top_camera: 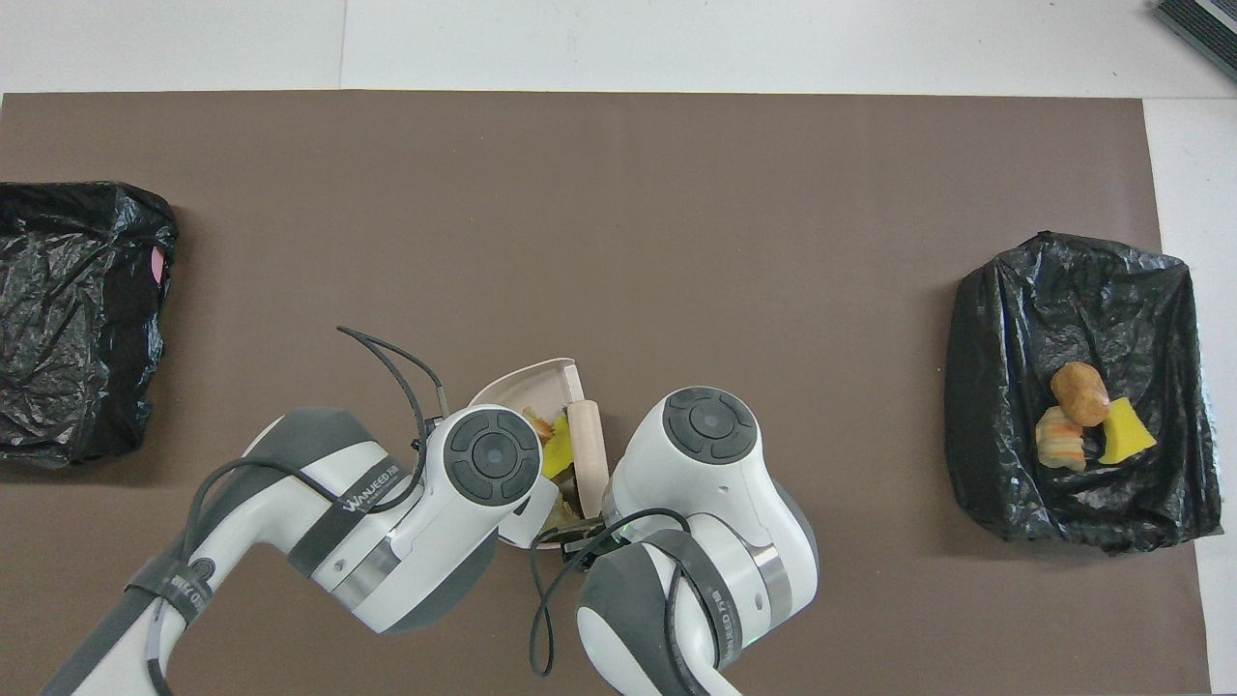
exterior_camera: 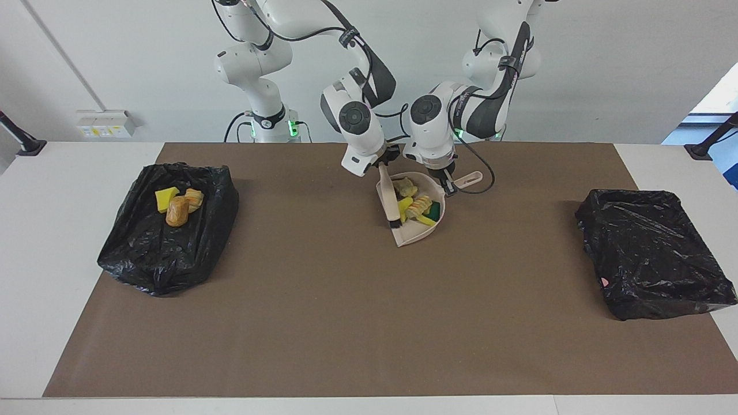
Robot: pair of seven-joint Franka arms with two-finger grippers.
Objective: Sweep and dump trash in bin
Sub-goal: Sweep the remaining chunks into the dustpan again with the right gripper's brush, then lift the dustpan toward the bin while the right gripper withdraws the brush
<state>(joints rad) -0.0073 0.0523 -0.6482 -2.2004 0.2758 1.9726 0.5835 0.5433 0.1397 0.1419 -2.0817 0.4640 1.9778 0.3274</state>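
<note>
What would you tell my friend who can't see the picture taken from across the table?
Two white robot arms meet over a beige dustpan holding trash scraps: the right pincer holds a brush, the left pincer the dustpan's handle. A black-bagged bin at the right arm's end holds three scraps; another black-bagged bin sits at the left arm's end.

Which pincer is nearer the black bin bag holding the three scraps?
Right. The right pincer, shut on the beige brush, is mid-table, toward that black bin bag; the left pincer, on the beige dustpan, is just past it.
</note>
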